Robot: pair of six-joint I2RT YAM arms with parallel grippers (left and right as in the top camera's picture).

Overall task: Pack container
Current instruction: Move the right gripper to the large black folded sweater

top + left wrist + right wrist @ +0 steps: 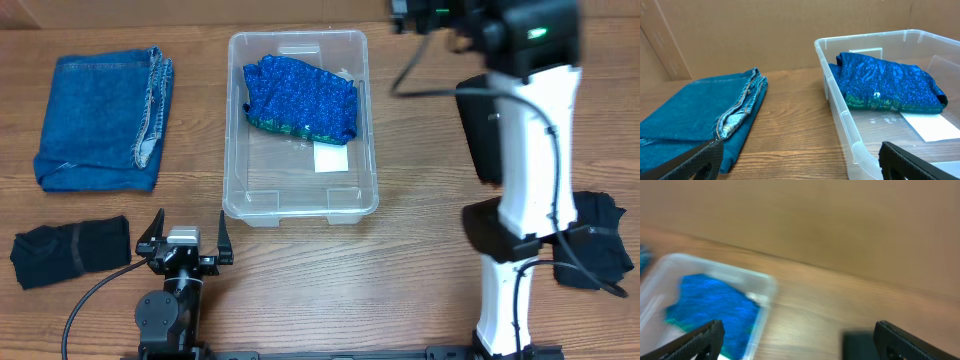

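folded jeans (103, 120): at 10 o'clock on the table, flat and untouched.
black bundle (70, 250): at 8 o'clock, just beside the left claw.
left claw (188, 232): at 7 o'clock, spread wide, nothing in it.
container (300, 205): near the middle, a little towards 12, with a blue cloth (300, 97) in its far half and a white label (330, 157) showing on the bottom.
right claw (797, 340): up at 1 o'clock past the bin's corner, gaping and empty (its view is blurred).
dark cloth (600, 240): at 4 o'clock, partly under the right arm.
risk: i'd guess the bulky jeans could drape over the rim, or a nudge could slide the light bin.
surface: wood-grain table (420, 250).
room: plain brown board behind.
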